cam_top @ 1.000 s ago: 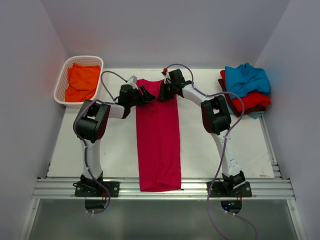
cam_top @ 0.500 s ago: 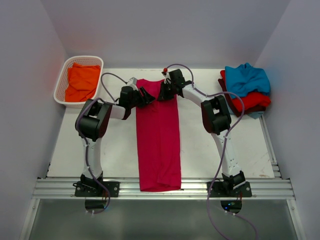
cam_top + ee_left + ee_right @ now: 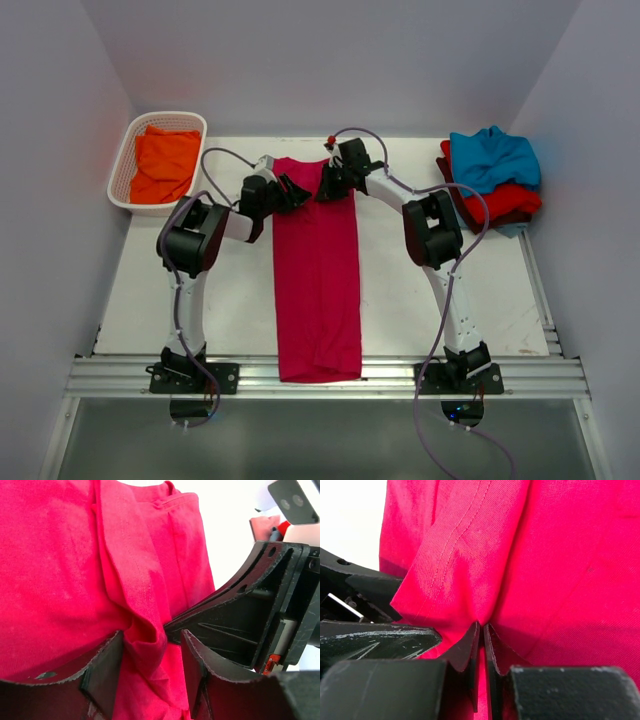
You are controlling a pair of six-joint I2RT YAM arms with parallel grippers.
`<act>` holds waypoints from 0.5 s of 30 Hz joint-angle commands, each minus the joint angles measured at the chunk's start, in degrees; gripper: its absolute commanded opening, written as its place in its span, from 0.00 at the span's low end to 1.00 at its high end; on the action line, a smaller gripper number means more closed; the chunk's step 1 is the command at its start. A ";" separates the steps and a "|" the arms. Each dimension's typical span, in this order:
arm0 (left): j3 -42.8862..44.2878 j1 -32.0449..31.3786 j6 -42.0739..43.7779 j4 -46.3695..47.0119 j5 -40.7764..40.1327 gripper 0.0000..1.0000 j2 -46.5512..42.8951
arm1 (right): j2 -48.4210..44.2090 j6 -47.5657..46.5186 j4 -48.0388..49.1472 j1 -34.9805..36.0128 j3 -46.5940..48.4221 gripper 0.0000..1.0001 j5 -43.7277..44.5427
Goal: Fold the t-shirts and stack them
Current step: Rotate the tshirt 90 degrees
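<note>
Crimson-pink t-shirt (image 3: 318, 270) stretched out in one long strip, and the right claw is biting it near its far end!
It runs down the middle of the worktop (image 3: 420, 310), with its near hem at the rail by the arm bases. The left claw (image 3: 152, 640) is part open around a bunched fold near the middle of the shirt's width, a little in from the far edge. The right claw (image 3: 482, 630), just beside it, is squeezed almost flat on a thin fold. Off left, an orange t-shirt (image 3: 165, 165) lies in the white basket (image 3: 118, 178). Far right, a teal-blue t-shirt (image 3: 490, 158) tops a red t-shirt (image 3: 505, 203).
</note>
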 commanded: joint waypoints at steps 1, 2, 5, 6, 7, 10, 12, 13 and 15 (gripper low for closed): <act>-1.28 0.05 0.10 7.06 1.19 0.53 2.23 | -0.56 -0.98 -3.85 -1.20 -2.02 0.07 2.49; -1.62 -0.03 -0.16 7.59 1.46 0.53 2.15 | -0.65 -0.89 -3.85 -1.11 -2.02 0.07 2.40; -3.12 0.14 -0.60 10.40 2.69 0.51 1.71 | -0.56 -0.89 -3.76 -1.29 -2.11 0.07 2.49; -3.73 0.14 -0.69 11.02 3.13 0.50 1.45 | -0.47 -0.89 -3.85 -1.29 -2.02 0.07 2.31; -4.09 0.14 -0.69 11.11 3.05 0.50 1.18 | -0.30 -0.89 -3.85 -1.29 -2.02 0.07 2.31; -5.75 0.23 -0.78 11.20 3.66 0.49 -1.71 | -0.21 -0.89 -3.76 -1.29 -2.02 0.07 2.31; -7.77 0.23 -0.60 12.42 3.66 0.48 -3.30 | -0.03 -0.72 -3.76 -1.29 -2.02 0.06 2.22; -8.39 0.23 -0.43 12.95 3.66 0.47 -4.00 | -0.03 -0.72 -3.67 -1.37 -2.02 0.06 2.14; -8.75 0.32 -0.08 13.22 3.57 0.46 -4.97 | 0.05 -0.71 -3.59 -1.29 -2.02 0.06 1.96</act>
